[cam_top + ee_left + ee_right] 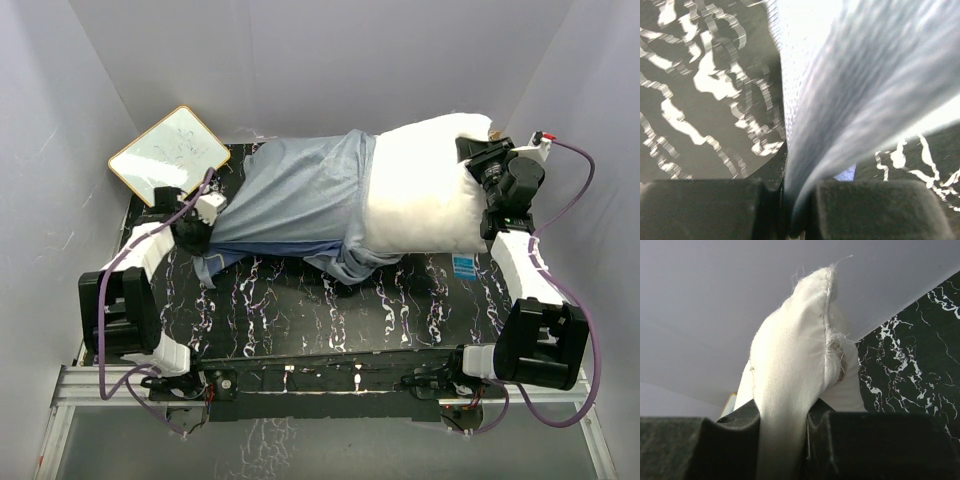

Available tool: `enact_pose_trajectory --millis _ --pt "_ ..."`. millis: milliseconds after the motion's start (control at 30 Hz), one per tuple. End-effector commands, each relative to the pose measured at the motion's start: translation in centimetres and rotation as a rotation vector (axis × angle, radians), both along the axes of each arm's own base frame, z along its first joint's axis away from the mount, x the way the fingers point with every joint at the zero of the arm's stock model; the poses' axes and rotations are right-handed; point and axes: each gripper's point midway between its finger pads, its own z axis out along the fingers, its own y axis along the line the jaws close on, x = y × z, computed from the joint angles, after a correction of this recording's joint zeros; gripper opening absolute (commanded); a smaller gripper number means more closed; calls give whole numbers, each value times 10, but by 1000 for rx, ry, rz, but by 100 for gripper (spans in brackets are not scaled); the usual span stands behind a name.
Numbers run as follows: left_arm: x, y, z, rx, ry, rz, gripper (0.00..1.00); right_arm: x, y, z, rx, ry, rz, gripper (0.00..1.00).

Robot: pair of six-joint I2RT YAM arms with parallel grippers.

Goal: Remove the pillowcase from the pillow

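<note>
While the pillow (425, 190) lies across the far half of the tabletop (300, 310), we read its long axis as left to right, with the right end angled a little toward the back wall. The pillowcase (290, 195), pale grey-blue reverse out, covers the left half. Its rim is bunched near the middle and the white right half is bare.

The left pincer (205, 222) is clamped on the pillowcase's left end, cloth pulled taut from its fingers (700, 210). The right pincer (478, 152) is clamped on the pillow's far right corner.

We see marbled tabletop showing all along the near side. The right end sits close to the right wall. An orange-edged white board (170, 152) lies at the far left corner, just beyond the left pincer. A small blue label (463, 266) sits near the pillow's near right edge.
</note>
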Motion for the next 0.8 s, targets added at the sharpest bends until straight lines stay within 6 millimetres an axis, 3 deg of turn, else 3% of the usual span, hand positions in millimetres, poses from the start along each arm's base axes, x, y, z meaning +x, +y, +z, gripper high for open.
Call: enact_pose_trajectory --millis 0,67,167,267,300,333,367,400,467,567,767 --pt "-28 53 6 94 6 -4 0 -10 -15 110 4 -306 -75 8" --pt "-37 69 5 108 15 7 0 -10 -19 113 11 -308 -95 8" --pt "-49 78 6 90 41 -2 0 -12 -17 121 14 -329 -84 8" --pt "-59 60 16 2 65 -54 0 -19 -6 136 23 -410 -19 8" --pt "-61 48 26 -60 66 -82 21 -25 5 145 10 -474 42 8" --pt "-62 35 41 -134 68 -106 56 -33 16 154 -3 -538 111 8" --pt "-63 19 58 -226 67 -131 84 -42 29 164 -17 -609 191 8" --pt "-60 8 79 -295 55 -147 96 -51 41 173 -19 -676 268 8" --pt "-46 -5 117 -402 20 -152 97 -75 61 192 -23 -822 422 8" --pt "-10 0 158 -418 -71 -134 97 -114 76 214 -21 -1022 576 8" --pt "25 13 179 -320 -245 -215 97 -158 112 232 -139 -1189 756 8"
